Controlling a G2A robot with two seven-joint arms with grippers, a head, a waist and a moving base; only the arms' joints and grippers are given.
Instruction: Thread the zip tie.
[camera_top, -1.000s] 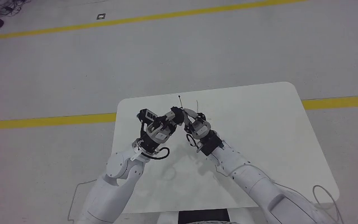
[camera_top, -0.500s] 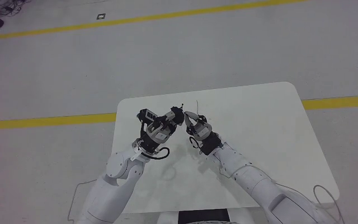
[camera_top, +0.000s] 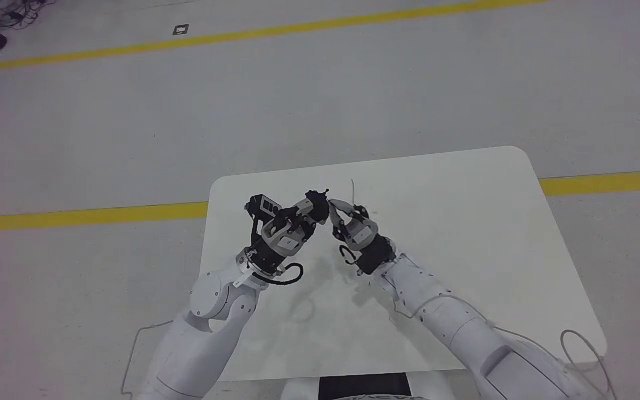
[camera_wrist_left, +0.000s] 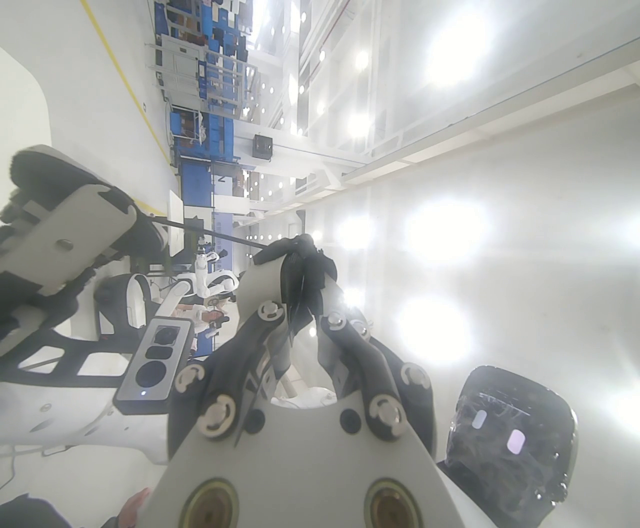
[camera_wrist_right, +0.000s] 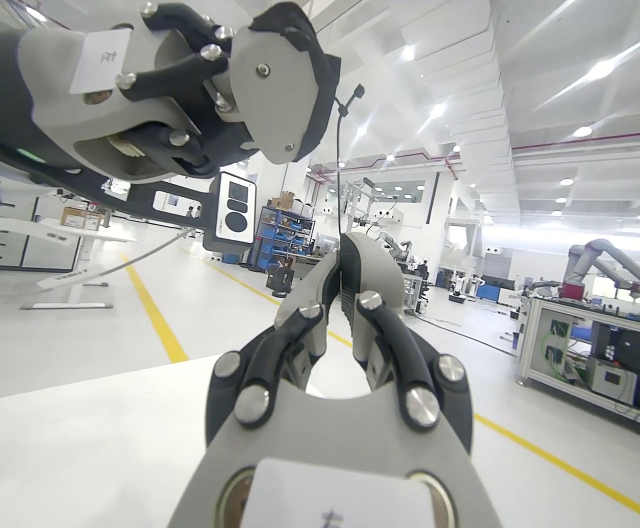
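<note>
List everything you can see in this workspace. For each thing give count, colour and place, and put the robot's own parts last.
zip tie: one, black, held in the air above the table; the right tool pinches the strap and the left tool grips near the head end.
table: one, white, under both arms.
floor lines: two, yellow; one shows at both sides of the table, the other lies farther off on the grey floor.
floor plate: one, small, dark, beside the farther line.
storage bins: several, blue, on shelving in the room behind.
left tool: one, grey and black, shut on the zip tie, close beside the right tool.
right tool: one, grey and black, shut on the zip tie.
</note>
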